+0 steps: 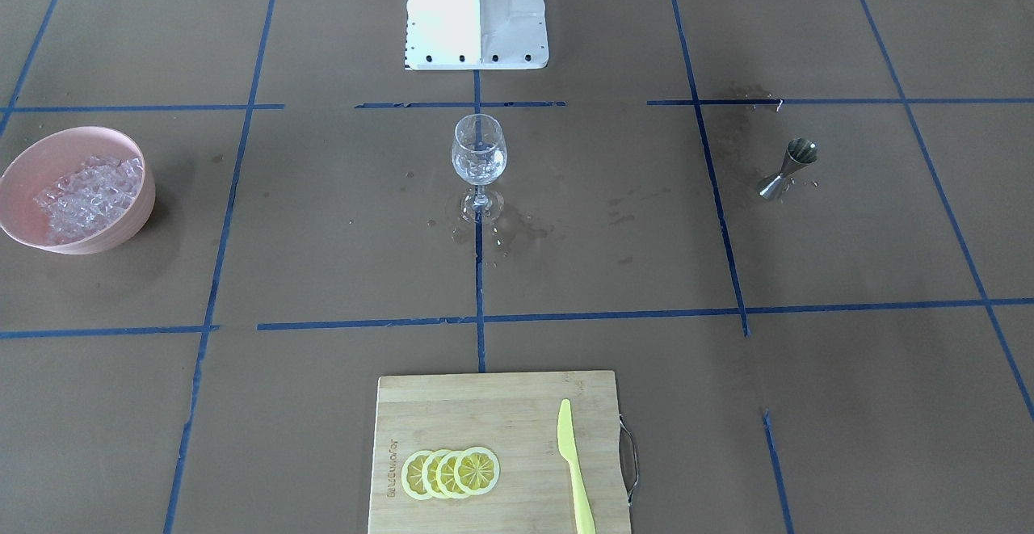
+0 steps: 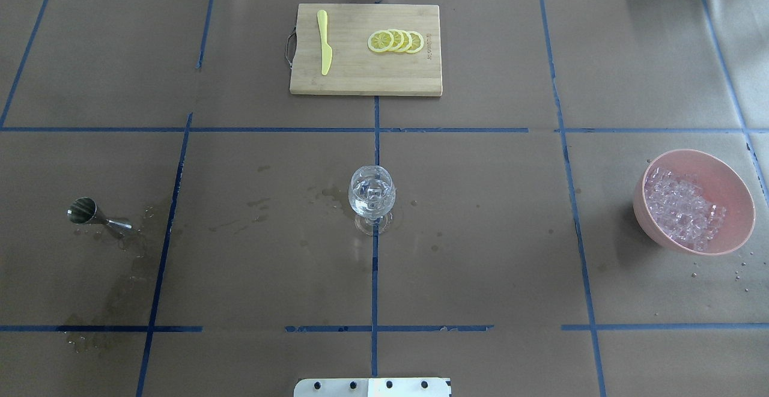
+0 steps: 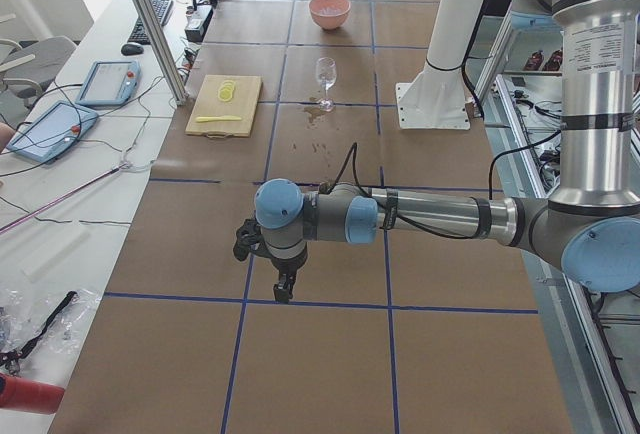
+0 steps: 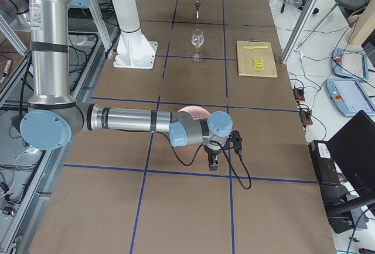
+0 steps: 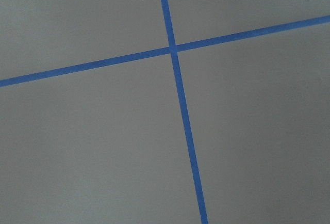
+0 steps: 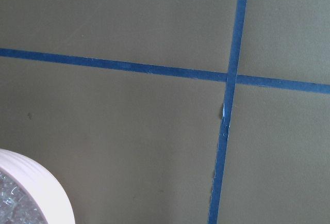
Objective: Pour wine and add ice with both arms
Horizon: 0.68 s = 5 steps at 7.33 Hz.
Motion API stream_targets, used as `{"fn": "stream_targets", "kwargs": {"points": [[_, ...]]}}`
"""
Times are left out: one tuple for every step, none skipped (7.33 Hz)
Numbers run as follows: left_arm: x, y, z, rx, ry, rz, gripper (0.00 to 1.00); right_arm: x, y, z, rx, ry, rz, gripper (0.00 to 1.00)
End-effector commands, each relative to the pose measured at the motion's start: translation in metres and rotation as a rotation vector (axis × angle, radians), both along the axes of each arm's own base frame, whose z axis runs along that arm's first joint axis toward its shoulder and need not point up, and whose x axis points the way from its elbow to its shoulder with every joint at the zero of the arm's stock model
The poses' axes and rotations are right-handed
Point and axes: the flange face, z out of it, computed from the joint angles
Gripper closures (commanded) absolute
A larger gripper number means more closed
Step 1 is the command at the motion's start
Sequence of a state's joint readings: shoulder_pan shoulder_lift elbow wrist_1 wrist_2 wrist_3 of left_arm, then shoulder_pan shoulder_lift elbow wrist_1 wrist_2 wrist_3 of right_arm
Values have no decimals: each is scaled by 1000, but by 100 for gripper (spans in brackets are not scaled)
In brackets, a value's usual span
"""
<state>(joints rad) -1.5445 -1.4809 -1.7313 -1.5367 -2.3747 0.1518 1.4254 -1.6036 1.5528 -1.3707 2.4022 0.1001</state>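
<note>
Left arm: The robot's left arm [image 3: 430, 216] reaches high over bare worktop [image 3: 320, 354] at its own end, well apart from the glass. The left hand [image 3: 284, 294] points down. Its fingers are spread wide.

Jigger: A steel jigger [image 2: 90, 214] stands upright on damp-stained paper. It looks light and rigid but slick when wet, so it is best pinched at the narrow waist.

Wine glass: The wine glass [image 2: 372, 196] stands upright at the worktop's centre, with splashes around its foot. It is thin and fragile, so any hold belongs on the stem.

Wine: A little clear wine [image 1: 478, 169] appears to lie in the glass and is barely visible.

Ice: Most of the ice [image 2: 682, 214] is heaped in the pink bowl [image 2: 736, 193] at the right, and a few cubes seem to sit in the glass. They are small, hard and slippery, and are likely to squirt from a pinch unless gripped squarely on flat faces.

Right arm: The right arm [image 4: 129, 119] stretches out just beside the bowl. The right hand [image 4: 214, 165] hangs over bare worktop, and it cannot be told whether its fingers are open or closed.
</note>
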Motion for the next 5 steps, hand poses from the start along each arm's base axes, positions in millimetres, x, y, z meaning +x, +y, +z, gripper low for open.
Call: {"fn": "stream_targets", "kwargs": {"points": [[2, -3, -2, 12, 9, 3, 0, -1, 2, 3, -8, 1, -2, 0], [3, -5, -4, 32, 10, 5, 0, -1, 1, 1, -3, 3, -2, 0], [3, -4, -2, 31, 10, 5, 0, 2, -2, -1, 2, 6, 5, 0], [3, -4, -2, 30, 10, 4, 0, 12, -4, -4, 11, 15, 24, 0], [3, -5, -3, 34, 10, 5, 0, 13, -4, -11, 23, 15, 28, 0]]}}
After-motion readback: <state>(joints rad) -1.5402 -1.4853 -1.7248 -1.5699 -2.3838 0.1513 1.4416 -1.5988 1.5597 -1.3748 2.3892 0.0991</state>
